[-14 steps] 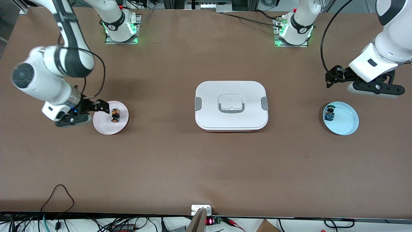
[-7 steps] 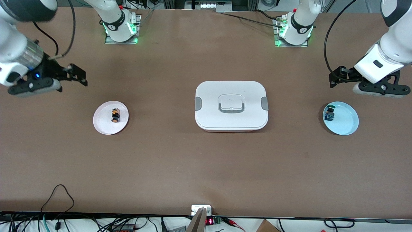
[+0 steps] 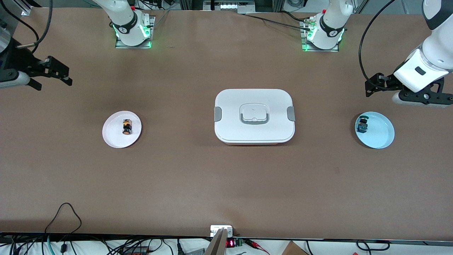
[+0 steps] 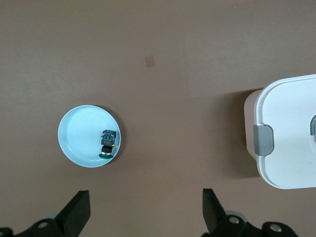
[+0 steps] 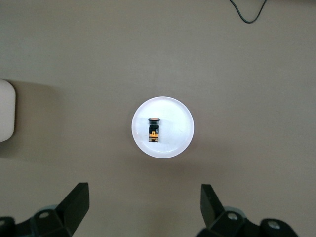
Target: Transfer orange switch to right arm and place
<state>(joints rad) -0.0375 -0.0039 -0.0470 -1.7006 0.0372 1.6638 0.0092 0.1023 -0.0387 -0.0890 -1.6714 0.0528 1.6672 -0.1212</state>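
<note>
Now tiny black-and-orange push-button switch (image 3: 127, 126) lies on round white plate (image 3: 112, 136) toward right arm's end of table from white lidded box (image 3: 254, 115), w/ right gripper (image 3: 53, 72) open, empty, up over bare tabletop near plate; left gripper (image 3: 376, 85) open above table near light-blue plate (image 3: 382, 132).

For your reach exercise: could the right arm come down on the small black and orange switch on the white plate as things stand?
Probably yes. The small black and orange switch lies alone on the round white plate, nothing over it. The right end effector hangs open above bare table nearby.
</note>
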